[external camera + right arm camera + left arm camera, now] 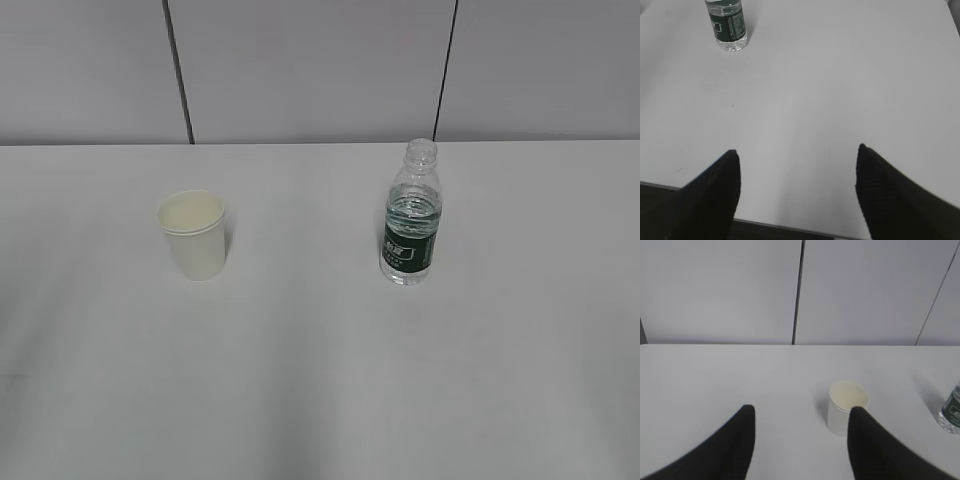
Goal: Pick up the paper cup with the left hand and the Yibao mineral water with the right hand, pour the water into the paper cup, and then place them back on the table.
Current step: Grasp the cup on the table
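While both things stand untouched on the table [320, 400], the task is at its very start: neither pick-up is done. The cup [194, 234] stands upright left of centre in the exterior view, and the bottle [411, 218] stands upright well apart to its right, uncapped, with water [412, 212] reaching up to about its shoulder, above the green label. Neither arm shows in that view.

From the left wrist, the left gripper [801, 440] has its jaws apart and empty. The cup [847, 406] sits ahead of them, off to the right of the gap, so that the right finger [867, 445] overlaps its lower edge in the picture; whether it touches I cannot tell, but it looks nearer the camera than the cup. The bottle's [952, 412] base shows at the far right edge.

From the right wrist, the right gripper [796, 192] has its jaws wide and empty, held over the near edge of the table. The bottle [727, 26] stands far ahead and to the left of the gap, cut off at the top of the picture.

Next, I judge, the left gripper needs to shift right to centre the cup between its fingers, then advance and close gently, since paper walls crush easily. The right one needs a longer reach forward and left to take the bottle around the label, keeping it upright so the open mouth does not spill.
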{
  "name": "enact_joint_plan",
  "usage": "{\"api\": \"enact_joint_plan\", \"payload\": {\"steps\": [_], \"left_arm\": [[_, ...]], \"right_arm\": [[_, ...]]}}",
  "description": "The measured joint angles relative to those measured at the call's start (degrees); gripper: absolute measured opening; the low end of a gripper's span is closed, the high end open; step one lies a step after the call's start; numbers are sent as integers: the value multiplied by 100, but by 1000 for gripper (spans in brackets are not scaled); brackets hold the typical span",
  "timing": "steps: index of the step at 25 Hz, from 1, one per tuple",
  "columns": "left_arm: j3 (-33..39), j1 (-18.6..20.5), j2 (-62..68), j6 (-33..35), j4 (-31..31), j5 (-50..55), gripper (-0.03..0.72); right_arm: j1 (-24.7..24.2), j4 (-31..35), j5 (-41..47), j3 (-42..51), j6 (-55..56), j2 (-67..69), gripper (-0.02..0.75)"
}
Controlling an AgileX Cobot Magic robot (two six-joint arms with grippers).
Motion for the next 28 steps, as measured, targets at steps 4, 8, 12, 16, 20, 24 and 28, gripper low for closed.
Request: {"api": "enact_joint_plan", "payload": {"steps": [4, 8, 12, 16, 20, 24, 28], "left_arm": [[7, 0, 342, 18, 194, -499, 375], [7, 0, 720, 25, 221, -881, 375], [7, 0, 1111, 25, 221, -1220, 370], [7, 0, 1536, 32, 226, -1540, 370], [7, 0, 2053, 38, 231, -1961, 367], [7, 0, 2527, 38, 220, -2486, 344], [7, 0, 2929, 38, 214, -2891, 338]], "right_arm": [[0, 0, 0, 0, 0, 0, 532], [0, 0, 0, 0, 0, 0, 531], [0, 0, 0, 0, 0, 0, 531], [0, 0, 0, 0, 0, 0, 532], [0, 0, 0, 0, 0, 0, 532], [0, 0, 0, 0, 0, 0, 531], [0, -12, 0, 0, 0, 0, 531]]}}
